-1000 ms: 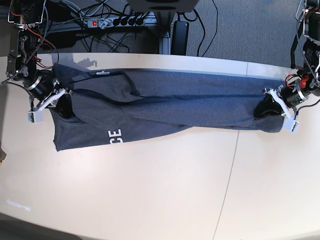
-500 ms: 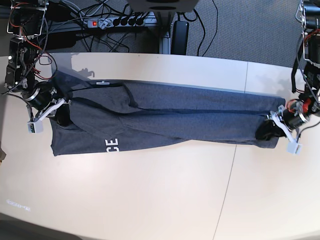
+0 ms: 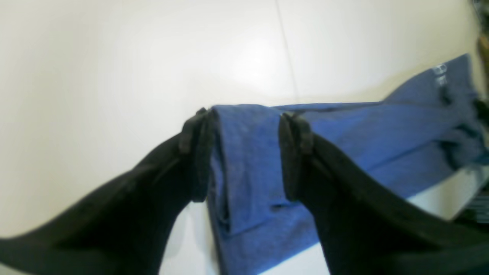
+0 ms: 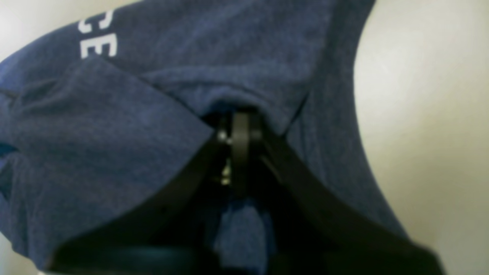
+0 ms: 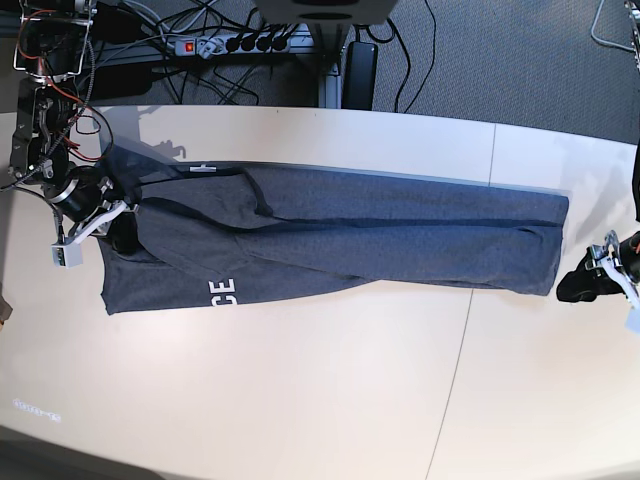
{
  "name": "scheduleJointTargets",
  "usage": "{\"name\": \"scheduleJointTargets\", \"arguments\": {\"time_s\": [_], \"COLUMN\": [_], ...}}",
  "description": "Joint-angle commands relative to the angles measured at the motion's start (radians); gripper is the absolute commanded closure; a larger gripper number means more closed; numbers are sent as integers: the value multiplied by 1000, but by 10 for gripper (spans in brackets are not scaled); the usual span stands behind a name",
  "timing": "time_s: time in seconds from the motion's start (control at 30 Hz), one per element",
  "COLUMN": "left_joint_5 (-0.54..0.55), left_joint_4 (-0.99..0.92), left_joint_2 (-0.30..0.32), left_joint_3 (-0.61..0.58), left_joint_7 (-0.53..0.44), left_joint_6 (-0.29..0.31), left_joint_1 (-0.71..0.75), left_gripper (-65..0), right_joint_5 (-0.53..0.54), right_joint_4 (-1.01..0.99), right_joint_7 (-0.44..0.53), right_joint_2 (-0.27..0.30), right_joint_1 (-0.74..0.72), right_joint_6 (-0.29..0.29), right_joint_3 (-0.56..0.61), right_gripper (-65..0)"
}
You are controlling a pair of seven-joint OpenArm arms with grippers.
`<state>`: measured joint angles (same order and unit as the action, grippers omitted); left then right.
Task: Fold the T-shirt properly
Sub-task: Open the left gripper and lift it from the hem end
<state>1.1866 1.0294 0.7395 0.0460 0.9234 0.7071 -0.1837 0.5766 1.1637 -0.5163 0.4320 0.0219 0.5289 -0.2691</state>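
T-shirt stretched lengthwise across table; right claw at one end, left claw just beyond other.

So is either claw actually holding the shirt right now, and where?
The right claw is shut on the T-shirt, pinching a fold at the end with the white letters. The left claw is open, holding nothing.
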Motion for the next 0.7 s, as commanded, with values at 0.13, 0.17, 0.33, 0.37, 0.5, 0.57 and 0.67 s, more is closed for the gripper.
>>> {"name": "scheduleJointTargets", "arguments": {"time_s": [0.13,0.17,0.33,0.37,0.5,0.57,0.67], "left_joint_5": [2,-17,-71,-84,-95,-95,-105], "left_joint_4": [11,11,10,8,-46,-81,-101], "left_joint_2": [28,28,24,23,22,21,14], "left_joint_3": [9,9,8,8,8,8,8], "left_joint_7": [-31,-56,-111,-113,-144,-163,-167], "left_joint_6": [-9,-9,-9,-9,-9,-9,-9], "left_joint_1": [73,84,105,106,106,106,106], "left_gripper": [-317,-317,-317,-317,-317,-317,-317], "right_joint_5": [-61,-61,-61,-60,-61,-61,-60], "right_joint_4": [-12,-12,-12,-12,-12,-12,-12], "right_joint_7": [-64,-64,-64,-64,-64,-64,-64], "right_joint_2": [13,13,13,13,13,13,13], "right_joint_1": [3,3,3,3,3,3,3], "right_joint_6": [51,51,51,51,51,51,51], "right_joint_3": [-2,-2,-2,-2,-2,-2,-2], "right_gripper": [0,0,0,0,0,0,0]}}
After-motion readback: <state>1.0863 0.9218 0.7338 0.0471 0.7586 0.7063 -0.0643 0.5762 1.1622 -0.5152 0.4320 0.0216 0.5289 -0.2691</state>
